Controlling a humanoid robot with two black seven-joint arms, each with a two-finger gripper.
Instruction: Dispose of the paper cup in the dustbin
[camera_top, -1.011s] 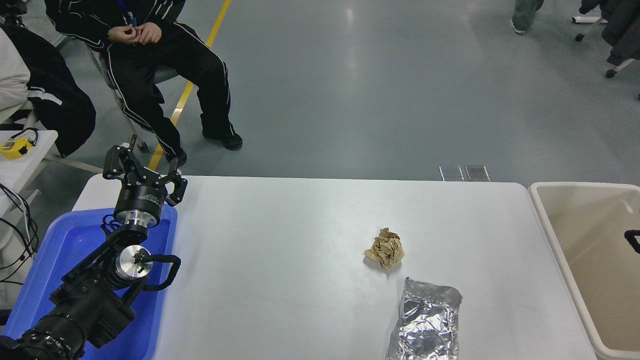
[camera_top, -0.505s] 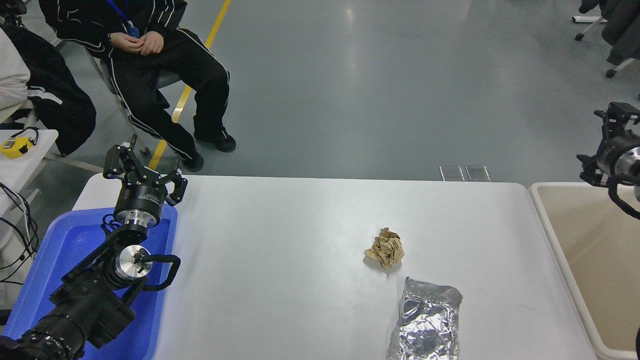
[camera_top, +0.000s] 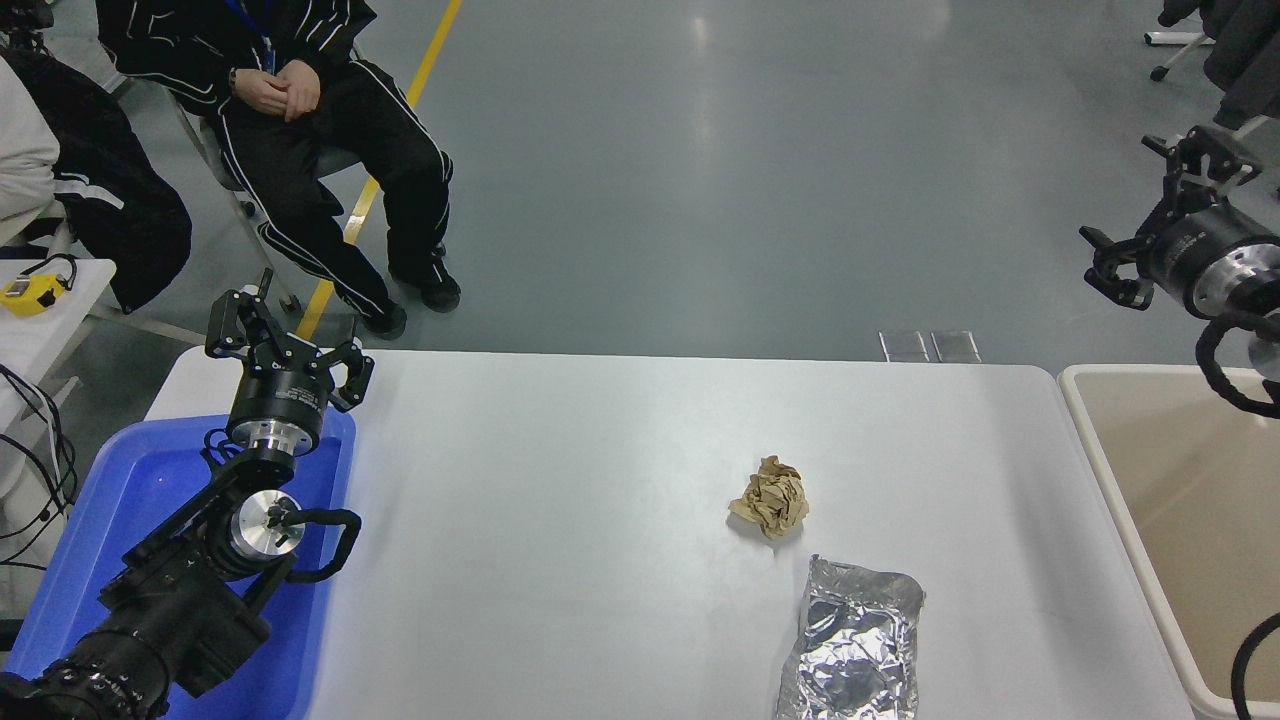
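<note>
The paper cup is not in view anywhere on the table or in either gripper. The beige dustbin (camera_top: 1190, 480) stands off the table's right end, and the part of its inside that shows is bare. My right gripper (camera_top: 1120, 195) is open and empty, held high above the floor beyond the bin's far left corner. My left gripper (camera_top: 290, 325) is open and parked over the far end of the blue tray (camera_top: 120, 500) at the lower left.
A crumpled brown paper ball (camera_top: 770, 497) lies right of the table's middle. A silver foil bag (camera_top: 853, 650) lies near the front edge below it. A person sits on a chair (camera_top: 300, 130) beyond the table's far left corner.
My right arm has risen from low over the bin at the right edge to high above its far corner, moving left, with its open gripper now in full view. The left arm has not moved.
</note>
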